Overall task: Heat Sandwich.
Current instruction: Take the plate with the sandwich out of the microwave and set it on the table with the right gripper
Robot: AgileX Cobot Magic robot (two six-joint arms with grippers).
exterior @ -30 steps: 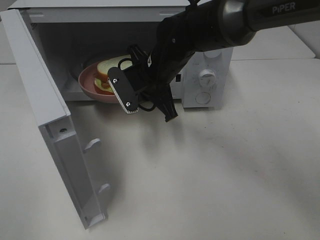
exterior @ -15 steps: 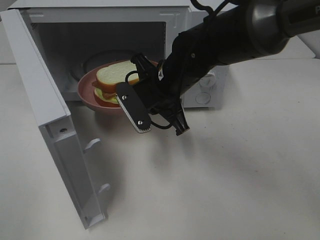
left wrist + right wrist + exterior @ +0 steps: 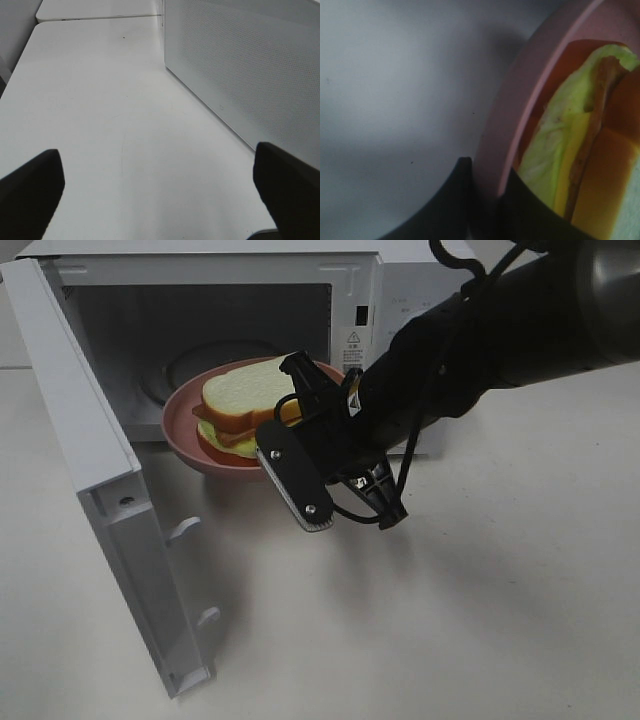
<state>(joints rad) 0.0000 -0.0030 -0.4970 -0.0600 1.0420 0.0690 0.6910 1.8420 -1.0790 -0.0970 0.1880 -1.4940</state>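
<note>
The sandwich (image 3: 245, 400), white bread over leafy green and a reddish layer, lies on a round pink plate (image 3: 185, 435) at the mouth of the open microwave (image 3: 350, 280). The plate sticks half out of the cavity. My right gripper (image 3: 305, 405) is shut on the plate's near right rim. In the right wrist view the pink plate's rim (image 3: 520, 110) runs between the two dark fingers of the right gripper (image 3: 487, 175), with the sandwich (image 3: 560, 150) just inside it. My left gripper (image 3: 160, 190) stands open over bare table, holding nothing.
The microwave door (image 3: 90, 470) hangs wide open to the left and reaches toward the table's front. A perforated white panel of the microwave (image 3: 250, 65) stands close beside the left gripper. White table (image 3: 450, 620) stretches in front and to the right.
The right gripper has drawn the pink plate with the sandwich outward from the cavity, toward the front right. The right arm has swung lower and rightward. The left gripper stays as it was.
</note>
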